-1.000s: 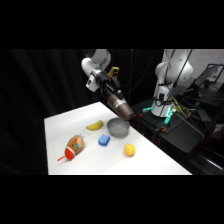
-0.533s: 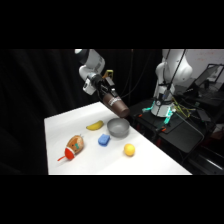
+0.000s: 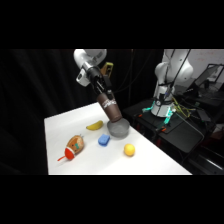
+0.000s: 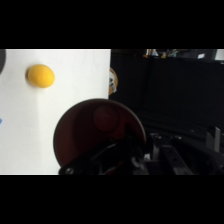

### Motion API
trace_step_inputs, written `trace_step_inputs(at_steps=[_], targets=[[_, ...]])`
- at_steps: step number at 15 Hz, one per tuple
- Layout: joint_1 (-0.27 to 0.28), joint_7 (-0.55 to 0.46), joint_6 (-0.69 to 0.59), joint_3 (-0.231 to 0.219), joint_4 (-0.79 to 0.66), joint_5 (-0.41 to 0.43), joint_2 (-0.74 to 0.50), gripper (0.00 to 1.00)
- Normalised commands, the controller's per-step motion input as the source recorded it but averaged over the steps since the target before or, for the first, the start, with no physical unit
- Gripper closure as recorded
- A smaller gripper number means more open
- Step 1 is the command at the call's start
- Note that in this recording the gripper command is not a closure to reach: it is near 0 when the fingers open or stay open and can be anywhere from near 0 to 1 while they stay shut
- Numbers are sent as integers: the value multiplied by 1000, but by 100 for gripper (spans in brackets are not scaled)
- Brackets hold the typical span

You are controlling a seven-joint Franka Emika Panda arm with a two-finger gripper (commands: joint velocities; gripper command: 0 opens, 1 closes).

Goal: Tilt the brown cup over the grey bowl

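One gripper clamped around brown cup, tilted over grey bowl.

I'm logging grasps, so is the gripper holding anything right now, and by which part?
Yes, the gripper holds the brown cup by its rim, its base tipped down over the grey bowl.

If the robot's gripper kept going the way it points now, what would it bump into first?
Most likely the grey bowl. The gripper slants down to the right, holding the brown cup, whose base hangs just over the bowl. So the cup would probably touch first, though depth is hard to judge.
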Motion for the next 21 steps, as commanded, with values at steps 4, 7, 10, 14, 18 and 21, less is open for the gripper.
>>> trace_step_inputs(at_steps=[4, 7, 10, 14, 18, 21], targets=[[315, 479, 818, 271, -172, -343, -274, 17], [234, 438, 770, 234, -18, -494, 99, 17], [135, 482, 614, 131, 33, -675, 188, 16], [103, 644, 455, 12, 30, -848, 162, 16], [201, 846, 250, -129, 7, -923, 106, 18], [169, 501, 125, -89, 3, -470, 110, 17]])
